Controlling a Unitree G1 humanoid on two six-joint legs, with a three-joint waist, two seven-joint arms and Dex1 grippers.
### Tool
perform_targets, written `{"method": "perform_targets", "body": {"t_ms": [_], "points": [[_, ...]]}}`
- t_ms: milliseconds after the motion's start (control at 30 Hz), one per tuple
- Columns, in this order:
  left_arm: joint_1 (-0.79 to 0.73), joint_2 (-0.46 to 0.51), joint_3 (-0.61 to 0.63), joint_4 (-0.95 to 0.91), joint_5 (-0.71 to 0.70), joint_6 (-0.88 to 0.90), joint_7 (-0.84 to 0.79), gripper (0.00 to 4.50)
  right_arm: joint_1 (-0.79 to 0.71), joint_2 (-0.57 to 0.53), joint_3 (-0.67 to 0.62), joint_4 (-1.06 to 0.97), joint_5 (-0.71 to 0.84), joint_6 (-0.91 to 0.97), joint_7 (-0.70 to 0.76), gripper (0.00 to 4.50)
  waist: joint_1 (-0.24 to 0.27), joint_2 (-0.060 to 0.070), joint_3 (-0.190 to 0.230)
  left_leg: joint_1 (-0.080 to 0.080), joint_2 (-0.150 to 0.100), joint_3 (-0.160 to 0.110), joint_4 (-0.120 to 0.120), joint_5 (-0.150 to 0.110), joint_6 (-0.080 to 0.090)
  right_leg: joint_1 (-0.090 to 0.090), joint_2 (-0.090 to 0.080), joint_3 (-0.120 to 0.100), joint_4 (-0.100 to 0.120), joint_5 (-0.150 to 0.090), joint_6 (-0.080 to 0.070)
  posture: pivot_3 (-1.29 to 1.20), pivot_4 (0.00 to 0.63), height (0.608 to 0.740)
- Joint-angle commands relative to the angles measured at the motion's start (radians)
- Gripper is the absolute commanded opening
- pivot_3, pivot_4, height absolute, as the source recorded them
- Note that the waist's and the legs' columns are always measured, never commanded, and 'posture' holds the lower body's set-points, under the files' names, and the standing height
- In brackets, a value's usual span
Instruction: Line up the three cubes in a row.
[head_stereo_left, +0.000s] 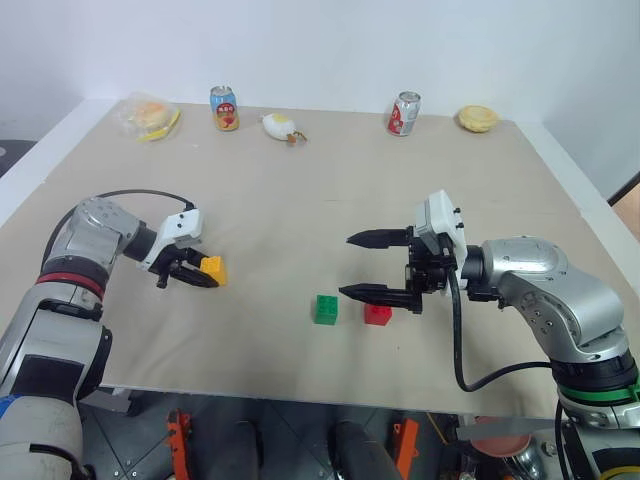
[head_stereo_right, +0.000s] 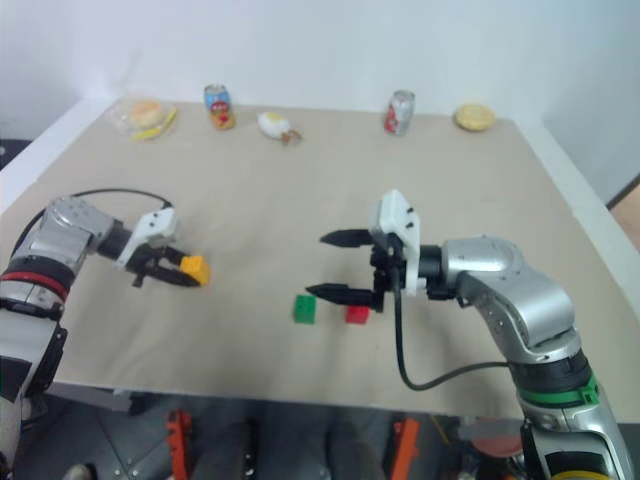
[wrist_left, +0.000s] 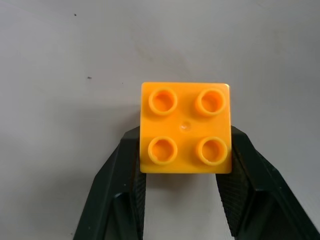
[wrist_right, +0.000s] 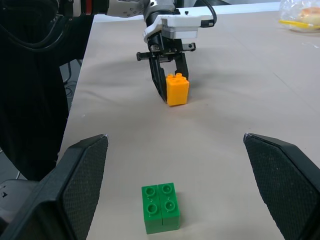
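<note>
Left gripper (head_stereo_left: 200, 272) clamped on yellow-orange cube (head_stereo_left: 213, 270), black fingers (wrist_left: 125, 185) pressed against two opposite sides, studs up. Cube low over table (head_stereo_left: 300, 200), toward left side; contact with surface hard to judge. Green cube (head_stereo_left: 325, 309) and red cube (head_stereo_left: 377, 314) sit on table near front edge, close together, small gap between, well apart from yellow-orange one. Right gripper (head_stereo_left: 372, 265) spread wide, holding nothing, hovering just beside red cube, pointing toward left arm.
</note>
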Motion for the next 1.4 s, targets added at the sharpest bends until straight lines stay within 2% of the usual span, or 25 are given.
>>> {"method": "perform_targets", "body": {"t_ms": [33,167,233,333,500,800,1400], "points": [[-0.012,0.005,0.004,-0.055,-0.063,0.052,-0.008,1.35,-0.008,-0.004,-0.043,-0.032,0.017,-0.006,-0.004,4.50,0.000,0.000,0.000,0.000,0.000,0.000,0.000,0.000,0.000,0.000,0.000,0.000,0.000,0.000,0.000,0.00,0.150,0.733],[0.043,0.013,-0.031,-0.254,-0.164,0.175,-0.008,1.35,-0.004,-0.008,-0.052,-0.032,0.022,-0.006,-0.006,4.50,0.000,0.000,0.000,0.000,0.000,0.000,0.000,0.000,0.000,0.000,0.000,0.000,0.000,0.000,0.000,0.00,0.150,0.733],[0.113,0.002,-0.043,-0.470,-0.211,0.262,-0.008,1.35,0.004,-0.016,-0.064,-0.032,0.025,-0.003,-0.008,4.50,-0.001,0.000,0.000,0.000,0.000,0.000,0.000,0.000,0.000,0.000,0.000,0.000,0.000,0.000,0.000,0.00,0.150,0.733],[0.190,-0.011,-0.045,-0.704,-0.197,0.350,0.003,1.35,0.013,-0.026,-0.077,-0.040,0.027,0.004,-0.007,4.50,0.000,0.000,0.000,0.000,0.000,0.000,0.000,0.000,0.000,0.001,-0.001,0.000,0.000,0.000,0.001,0.00,0.150,0.733],[0.231,-0.016,-0.074,-0.877,-0.147,0.457,0.048,1.35,0.021,-0.035,-0.087,-0.049,0.030,0.009,-0.010,4.50,-0.001,0.000,0.000,0.001,0.000,-0.001,0.000,0.001,0.000,0.001,0.001,0.000,0.001,0.001,-0.001,0.00,0.150,0.733],[0.228,-0.019,-0.124,-0.905,-0.075,0.520,0.059,1.35,0.043,-0.034,-0.098,-0.069,0.032,0.013,-0.030,4.50,-0.002,0.000,0.000,0.003,0.000,0.000,0.000,0.003,0.002,0.002,0.001,0.001,0.001,0.002,-0.005,0.00,0.150,0.733],[0.218,-0.068,-0.125,-0.842,-0.001,0.486,0.109,1.35,0.043,-0.050,-0.104,-0.068,0.036,0.015,-0.034,4.50,-0.002,0.000,0.000,0.003,0.000,0.000,0.000,0.004,0.003,0.002,0.001,0.001,0.000,0.002,-0.005,0.00,0.150,0.733]]}}
